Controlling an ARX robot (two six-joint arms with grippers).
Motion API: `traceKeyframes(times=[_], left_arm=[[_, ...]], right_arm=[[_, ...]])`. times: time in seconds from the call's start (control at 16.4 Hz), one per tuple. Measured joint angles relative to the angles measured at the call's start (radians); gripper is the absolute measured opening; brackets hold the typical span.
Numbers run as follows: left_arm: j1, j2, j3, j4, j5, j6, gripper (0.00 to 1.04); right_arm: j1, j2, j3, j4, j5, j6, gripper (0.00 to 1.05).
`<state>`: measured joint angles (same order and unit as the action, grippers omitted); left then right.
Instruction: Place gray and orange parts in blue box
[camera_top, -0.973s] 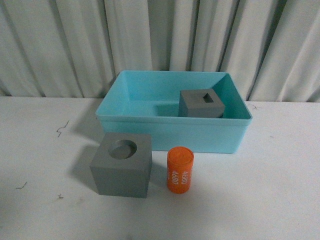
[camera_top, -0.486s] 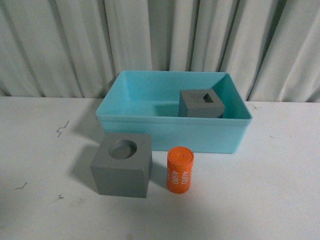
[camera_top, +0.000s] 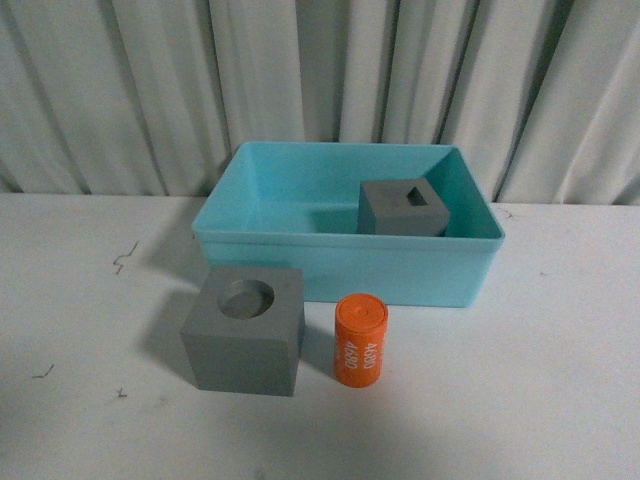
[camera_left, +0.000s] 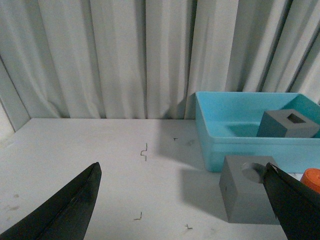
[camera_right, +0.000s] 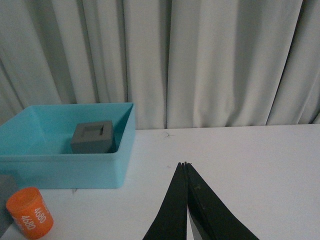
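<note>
Nothing has shifted: round-hole cube (camera_top: 243, 345) and orange cylinder (camera_top: 360, 340), unboxed, sit before the spread left gripper (camera_left: 181, 167); right gripper (camera_right: 185, 165) is pressed together.

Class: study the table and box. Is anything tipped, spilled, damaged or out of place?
Nothing stands out. One gray cube sits level inside the blue box; the round-hole cube and orange cylinder stand upright on the table before it.

The orange cylinder (camera_top: 360, 341) bears "4680" printed twice in white lettering on its side
</note>
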<state>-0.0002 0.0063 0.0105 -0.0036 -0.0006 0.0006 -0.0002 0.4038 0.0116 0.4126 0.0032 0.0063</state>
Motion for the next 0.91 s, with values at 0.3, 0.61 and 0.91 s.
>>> traceKeyframes(times=[0.3,0.61,0.91], left_arm=[[0.000,0.000,0.000,0.000,0.000,0.000,0.98],[0.000,0.000,0.000,0.000,0.000,0.000,0.98],[0.000,0.000,0.000,0.000,0.000,0.000,0.98]], right_arm=[[0.000,-0.041,0.000,-0.051,0.000,0.000,0.02],[0.000,-0.183,0.000,-0.185,0.000,0.000,0.02],[0.000,-0.400,0.000,-0.417,-0.002,0.000,0.02]])
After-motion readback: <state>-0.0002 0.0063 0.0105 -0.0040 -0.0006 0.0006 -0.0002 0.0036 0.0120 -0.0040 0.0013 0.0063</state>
